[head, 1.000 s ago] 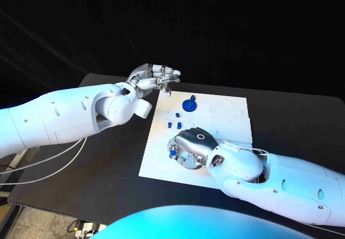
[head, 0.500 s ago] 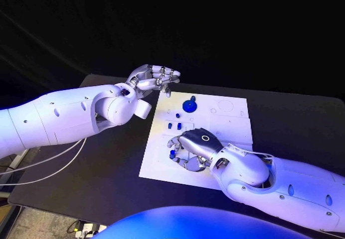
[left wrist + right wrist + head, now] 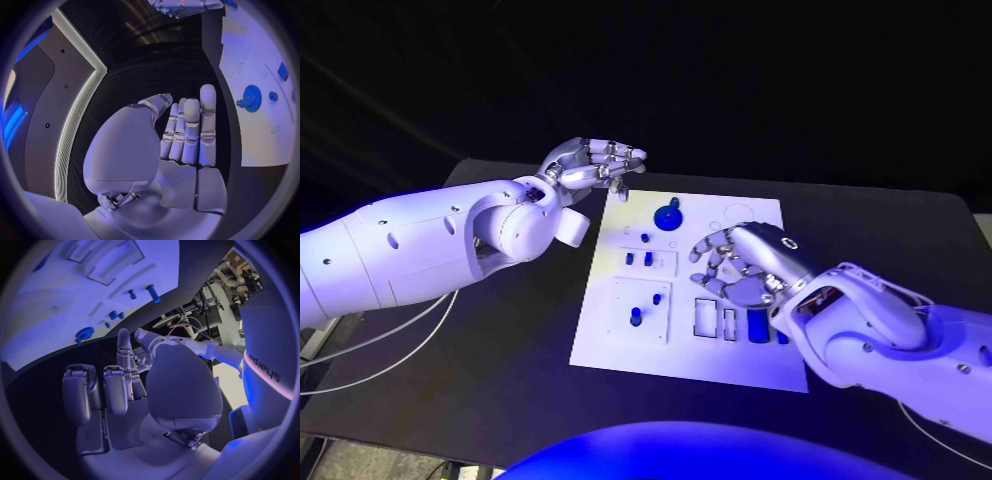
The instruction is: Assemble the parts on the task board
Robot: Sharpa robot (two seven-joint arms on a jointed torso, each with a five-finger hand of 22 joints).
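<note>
Where our left arm reaches in over the black bench (image 3: 473, 380), we see the left hand (image 3: 593, 163) raised near the far left corner of the task board (image 3: 610, 340), just beyond the board's far edge. Its fingers are curled in toward the thumb; the left wrist view shows them clear of the palm with nothing between them, so we take this hand as partly open and empty.

The white task board lies in the middle of the bench, its long sides running from the near edge toward the far edge. Near its far edge sits a round blue gear (image 3: 669, 217), lying flat on the board; the left wrist view shows it too (image 3: 251, 97), with a small blue knob beside it. Further toward us, in the left half of the board, two small blue pegs (image 3: 638, 258) stand side by side, and below them two more blue pieces (image 3: 646, 305) stand in a square recess. Toward the near right part of the board are narrow slots, and a long blue bar (image 3: 757, 324) lies to the right of them.

Over the right half of the board we see the right hand (image 3: 740, 262), palm turned toward the board and fingers curled in. It holds nothing that we can make out, and it is well clear of the board.
</note>
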